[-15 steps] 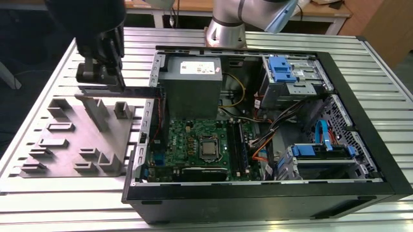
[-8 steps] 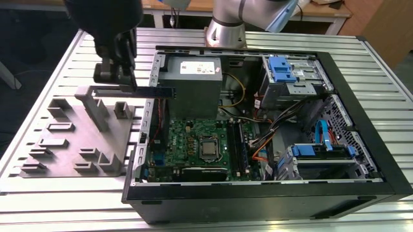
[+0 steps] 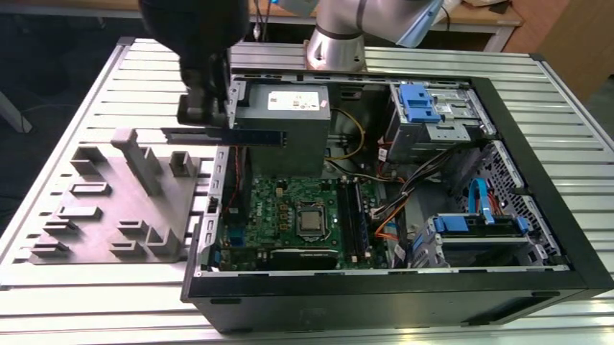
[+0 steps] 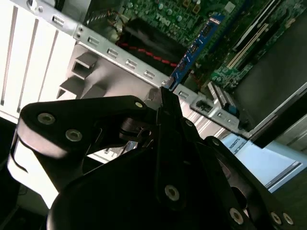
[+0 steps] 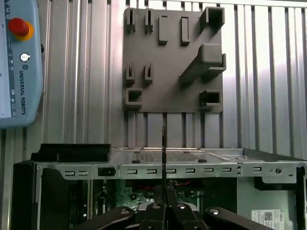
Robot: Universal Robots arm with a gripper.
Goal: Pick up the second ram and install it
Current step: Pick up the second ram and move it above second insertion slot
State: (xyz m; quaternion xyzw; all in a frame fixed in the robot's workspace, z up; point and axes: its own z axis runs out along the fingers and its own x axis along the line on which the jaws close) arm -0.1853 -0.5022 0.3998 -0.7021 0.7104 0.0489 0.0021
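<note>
The second ram [image 3: 261, 137], a long thin dark blue-green stick, hangs level in the air over the case's wall on the exterior view's left, in front of the grey power-supply box [image 3: 283, 118]. My gripper [image 3: 217, 131] is shut on it from above. In the second wrist view the black fingers [image 4: 165, 103] pinch the ram [image 4: 194, 48], which juts out over the green motherboard [image 4: 158, 19]. The first wrist view catches the ram [image 5: 164, 153] edge-on as a thin dark line rising from the gripper [image 5: 165, 200].
The open black computer case [image 3: 537, 215] lies on a slatted metal table. Its motherboard [image 3: 287, 215] has long black slot rails [image 3: 350, 215] beside the processor socket. A grey fixture plate [image 3: 125, 201] with upright holders sits at the exterior view's left. A teach pendant [image 5: 17, 62] lies on the table.
</note>
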